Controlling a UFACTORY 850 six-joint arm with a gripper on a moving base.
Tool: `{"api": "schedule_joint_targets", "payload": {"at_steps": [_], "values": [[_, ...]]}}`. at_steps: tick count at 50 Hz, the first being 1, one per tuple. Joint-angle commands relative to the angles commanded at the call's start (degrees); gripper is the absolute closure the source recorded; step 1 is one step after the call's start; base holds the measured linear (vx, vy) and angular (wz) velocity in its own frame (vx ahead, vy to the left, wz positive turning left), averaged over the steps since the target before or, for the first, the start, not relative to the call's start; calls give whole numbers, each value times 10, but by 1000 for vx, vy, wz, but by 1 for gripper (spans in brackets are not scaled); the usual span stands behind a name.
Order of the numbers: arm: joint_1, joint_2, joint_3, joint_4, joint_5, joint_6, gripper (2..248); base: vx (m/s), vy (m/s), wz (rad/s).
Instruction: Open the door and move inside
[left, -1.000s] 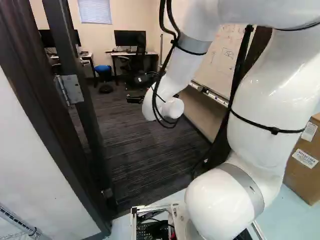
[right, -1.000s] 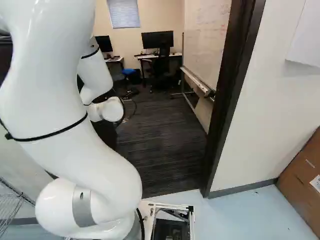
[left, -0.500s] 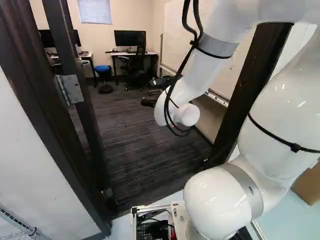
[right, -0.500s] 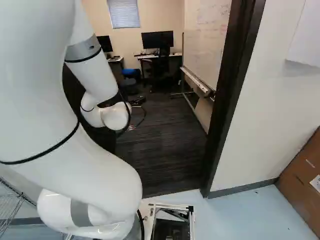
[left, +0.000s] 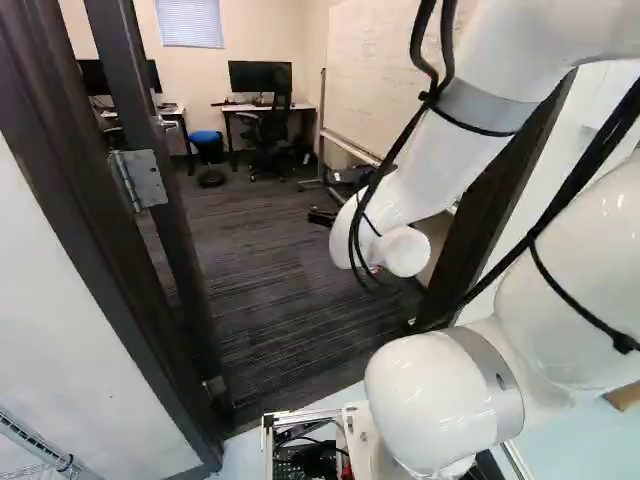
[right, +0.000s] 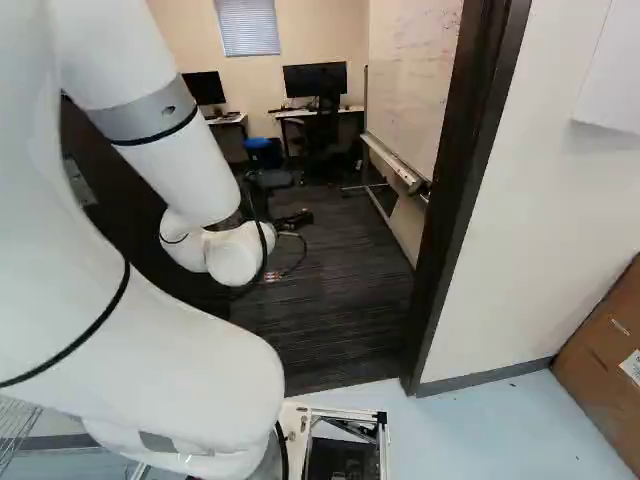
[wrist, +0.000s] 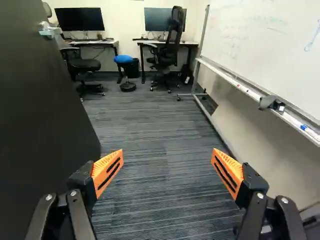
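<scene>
Reaching in past the dark door frame (right: 470, 150), the white arm (left: 430, 150) holds its gripper (right: 293, 220) above the striped carpet (wrist: 150, 125) of the room. The fingers of the gripper (wrist: 167, 152) are spread well apart, pinching nothing, their orange pads (wrist: 108, 170) angled towards each other with carpet showing between them.

The door (wrist: 45, 115) stands open into the room, a dark panel beside one finger (I can't tell whether the two touch). Its handle (wrist: 50, 31) is on the face, farther in than the gripper; in the left base view a metal hinge (left: 145, 178) shows on the near end of the door.

On the other side of the gripper is a wheeled whiteboard (wrist: 270, 50), with markers and a dark eraser (wrist: 270, 103) on its ledge. Ahead, well away, are two desks with monitors, a blue-topped stool (wrist: 123, 58) between them, and a black office chair (wrist: 172, 40) at one desk. At the right of the right base view, a cardboard box (right: 610, 370) sits on the pale floor (right: 480, 430) near the wall (right: 560, 230).
</scene>
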Motion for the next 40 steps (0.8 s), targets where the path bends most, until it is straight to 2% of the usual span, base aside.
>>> {"api": "schedule_joint_targets", "payload": {"at_steps": [20,40], "values": [[-26,33,36,15,-9,0,3,0,0,0],[-33,42,46,19,-11,0,3,0,0,0]]}}
